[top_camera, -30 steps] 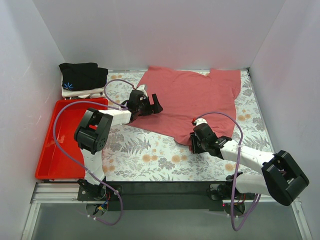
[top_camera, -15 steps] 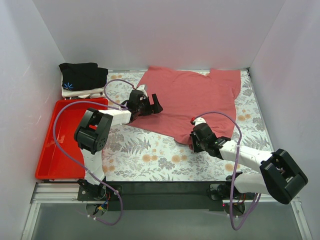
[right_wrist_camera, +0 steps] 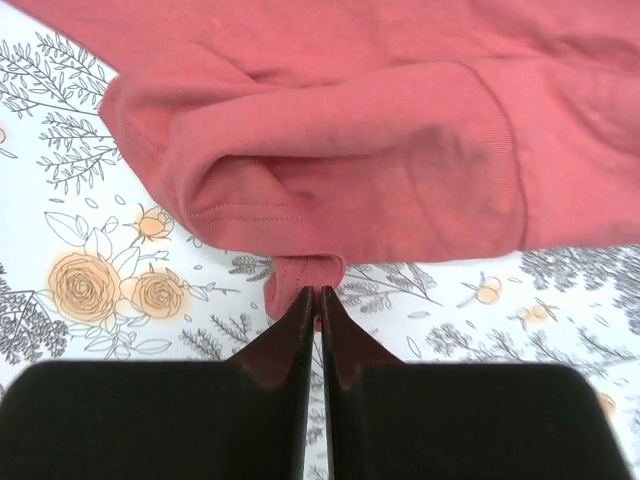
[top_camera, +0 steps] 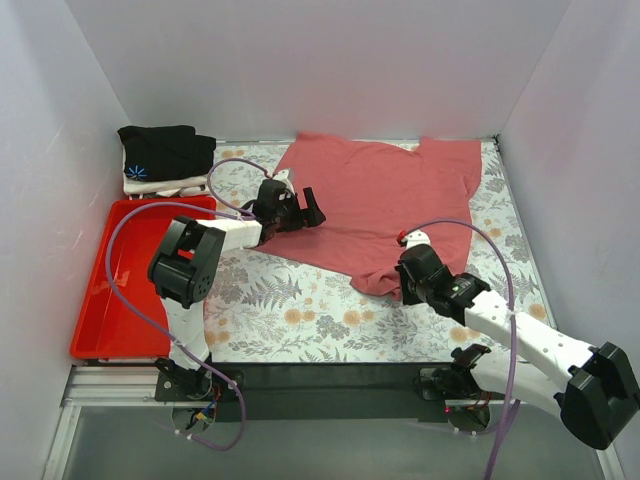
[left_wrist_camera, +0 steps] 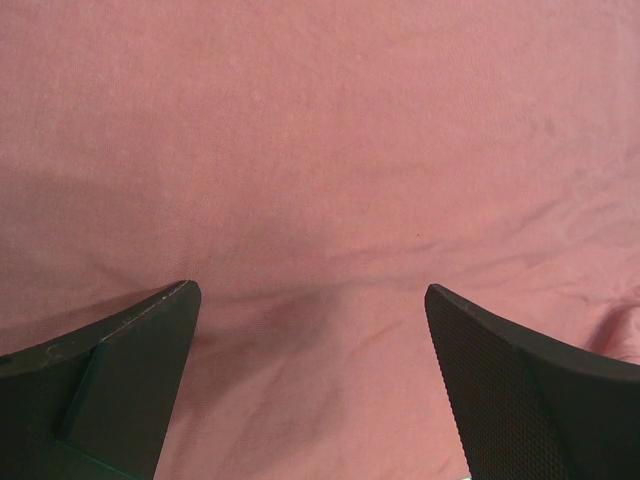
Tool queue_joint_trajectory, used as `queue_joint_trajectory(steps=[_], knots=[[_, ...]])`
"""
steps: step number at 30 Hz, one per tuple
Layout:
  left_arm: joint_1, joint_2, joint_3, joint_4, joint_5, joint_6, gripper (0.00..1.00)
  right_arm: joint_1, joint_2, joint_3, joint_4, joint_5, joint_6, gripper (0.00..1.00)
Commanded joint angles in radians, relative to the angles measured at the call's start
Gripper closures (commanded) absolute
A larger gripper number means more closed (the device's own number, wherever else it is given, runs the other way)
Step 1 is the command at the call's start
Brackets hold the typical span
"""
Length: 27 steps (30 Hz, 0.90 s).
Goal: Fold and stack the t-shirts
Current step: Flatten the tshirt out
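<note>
Right claw [right_wrist_camera: 316,293] pinches salmon-red t-shirt [right_wrist_camera: 350,150] hem, arm outstretched.

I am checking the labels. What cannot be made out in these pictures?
The white t-shirt: top view, the black t-shirt covers most of it.
Cloth inside the shut right gripper: right wrist view, its fingers hide it.
Edges of the salmon-red t-shirt: left wrist view, cut off by the frame.
</note>
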Motion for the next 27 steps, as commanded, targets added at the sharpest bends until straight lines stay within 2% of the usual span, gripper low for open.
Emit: queue_joint_trajectory(steps=[1,8,12,18,21,22,25,27], knots=[[0.012,-0.037,-0.027,-0.089,-0.005,0.014,0.12,0.023,-0.030,0.102,-0.195,0.073,0.017,0.99],[0.019,-0.049,-0.032,-0.104,-0.016,0.026,0.12,0.144,0.004,0.216,-0.347,0.002,0.037,0.99],[0.026,-0.051,-0.030,-0.107,-0.011,0.028,0.12,0.255,0.050,0.280,-0.432,-0.010,0.043,0.99],[0.031,-0.066,-0.033,-0.115,-0.007,0.035,0.12,0.356,0.120,0.308,-0.518,-0.078,0.036,0.99],[0.034,-0.075,-0.032,-0.121,-0.005,0.038,0.12,0.370,0.128,0.302,-0.532,-0.087,0.057,0.77],[0.034,-0.077,-0.035,-0.123,-0.005,0.038,0.11,0.372,0.121,0.309,-0.533,-0.079,0.083,0.66],[0.039,-0.083,-0.037,-0.120,-0.007,0.040,0.11,0.370,0.068,0.339,-0.533,0.037,0.150,0.51],[0.040,-0.080,-0.037,-0.115,0.000,0.040,0.11,0.369,0.024,0.371,-0.509,0.180,0.189,0.46]])
